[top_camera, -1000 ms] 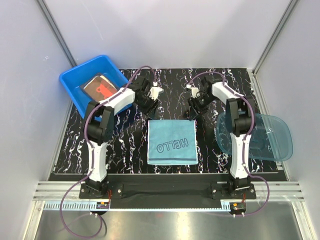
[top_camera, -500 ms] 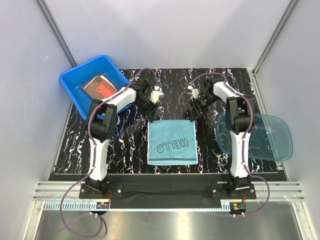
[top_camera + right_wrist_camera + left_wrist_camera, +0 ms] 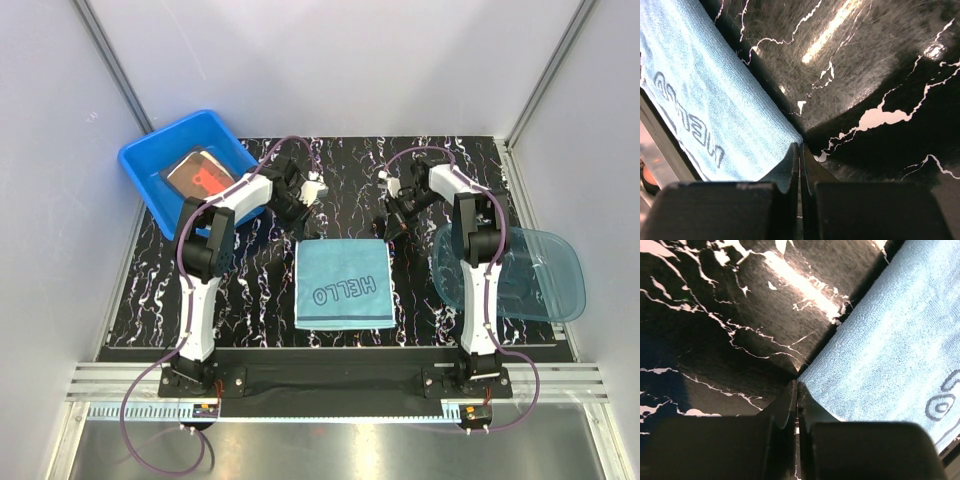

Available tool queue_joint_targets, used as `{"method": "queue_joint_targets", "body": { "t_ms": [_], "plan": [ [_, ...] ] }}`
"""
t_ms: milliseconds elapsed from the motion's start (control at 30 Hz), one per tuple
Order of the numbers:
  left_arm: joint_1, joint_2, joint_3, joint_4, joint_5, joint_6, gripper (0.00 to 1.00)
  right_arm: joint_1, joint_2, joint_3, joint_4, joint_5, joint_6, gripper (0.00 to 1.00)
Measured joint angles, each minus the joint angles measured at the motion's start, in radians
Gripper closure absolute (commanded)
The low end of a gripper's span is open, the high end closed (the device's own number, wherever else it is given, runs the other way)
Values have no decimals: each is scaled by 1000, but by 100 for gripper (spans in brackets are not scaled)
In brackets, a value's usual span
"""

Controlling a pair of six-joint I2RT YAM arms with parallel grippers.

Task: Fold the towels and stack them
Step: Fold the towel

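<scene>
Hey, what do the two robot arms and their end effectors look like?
The left arm and right arm have white links, black joints and black bases. Purple cables loop from each base and run along each arm. The left end effector and right end effector each have two slim black fingers tapering to thin tips.

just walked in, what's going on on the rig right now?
Both arms are on one light blue HELLO towel, which lies flat and folded in half on the table. The left gripper is shut on its far left corner and the right gripper on its far right corner, both down at table level. One fold is already made. A brown and red towel sits in the blue tub at far left; the teal bowl is at right.
</scene>
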Motion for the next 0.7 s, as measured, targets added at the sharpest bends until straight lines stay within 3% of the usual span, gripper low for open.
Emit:
{"method": "queue_joint_targets", "body": {
  "t_ms": [367,700],
  "plan": [
    [0,0,20,59,-71,-47,100,-13,-58,-67,152,37,38,100],
    [-1,-19,85,105,-115,-56,100,-28,-209,-239,437,132,58,100]
  ]
}}
